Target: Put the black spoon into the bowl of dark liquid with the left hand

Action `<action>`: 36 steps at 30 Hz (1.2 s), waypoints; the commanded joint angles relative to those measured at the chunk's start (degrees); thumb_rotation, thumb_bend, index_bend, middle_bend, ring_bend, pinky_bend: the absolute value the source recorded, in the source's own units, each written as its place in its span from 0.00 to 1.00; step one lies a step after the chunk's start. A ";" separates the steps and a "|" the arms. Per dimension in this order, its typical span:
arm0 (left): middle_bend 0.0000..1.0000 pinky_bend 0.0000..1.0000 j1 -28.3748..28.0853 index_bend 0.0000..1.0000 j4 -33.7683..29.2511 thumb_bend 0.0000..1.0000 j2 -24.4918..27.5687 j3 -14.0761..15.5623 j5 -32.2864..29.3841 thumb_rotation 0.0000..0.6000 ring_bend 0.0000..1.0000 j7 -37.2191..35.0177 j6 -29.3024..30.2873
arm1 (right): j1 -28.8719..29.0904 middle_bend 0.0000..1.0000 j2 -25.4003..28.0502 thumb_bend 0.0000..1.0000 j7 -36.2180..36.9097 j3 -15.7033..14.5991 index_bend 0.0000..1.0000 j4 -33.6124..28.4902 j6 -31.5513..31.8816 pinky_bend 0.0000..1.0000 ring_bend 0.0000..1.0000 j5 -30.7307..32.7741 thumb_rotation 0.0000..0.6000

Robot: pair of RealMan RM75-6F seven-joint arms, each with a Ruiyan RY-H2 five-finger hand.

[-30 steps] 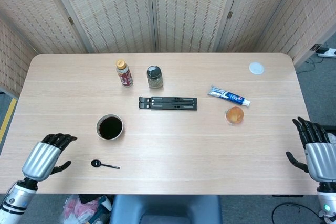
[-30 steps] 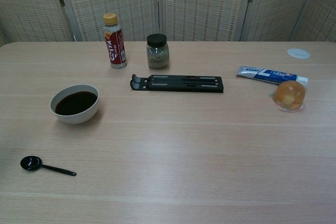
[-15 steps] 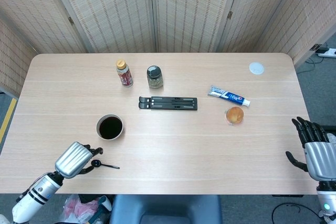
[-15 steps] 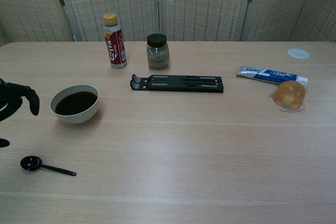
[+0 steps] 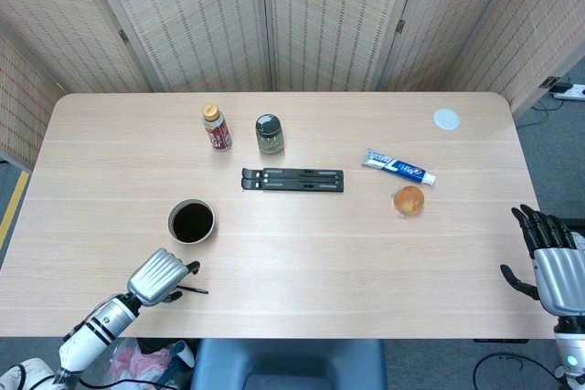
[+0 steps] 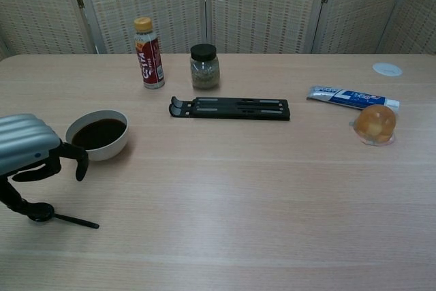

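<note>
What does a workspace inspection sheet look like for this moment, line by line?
Surface: light wooden table, dry.
Job's things: black spoon lying flat near the front edge; bowl of dark liquid upright behind it.
Clutter: drink bottle, jar, black stand, toothpaste tube, jelly cup, white lid.
Hands: left hand over the spoon's bowl end, fingers curled, grip not confirmed; right hand open at the table's edge.
Cables: some on the floor at far right.
Surroundings: woven screen panels.

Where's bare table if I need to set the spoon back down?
Bare wood runs along the near edge right of the spoon, and between the bowl and jelly cup. It's tight where the left hand hovers by spoon and bowl.
</note>
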 commanded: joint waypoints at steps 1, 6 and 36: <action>0.97 1.00 -0.34 0.49 -0.73 0.22 -1.13 0.10 -2.47 1.00 0.90 3.22 -2.07 | -0.01 0.07 -0.08 0.17 0.15 -0.02 0.04 0.17 -0.10 0.12 0.09 0.08 1.00; 0.99 1.00 -0.61 0.51 -1.51 0.24 -2.60 -0.42 -5.55 1.00 0.91 6.99 -3.57 | 0.09 0.07 -0.27 0.17 0.44 -0.06 0.03 0.60 -0.35 0.12 0.09 0.05 1.00; 0.99 1.00 -2.88 0.52 -6.08 0.37 -6.06 -0.77 -24.34 1.00 0.92 21.96 -8.17 | -0.13 0.07 -1.33 0.17 3.24 -0.26 0.03 3.70 -1.42 0.12 0.09 1.05 1.00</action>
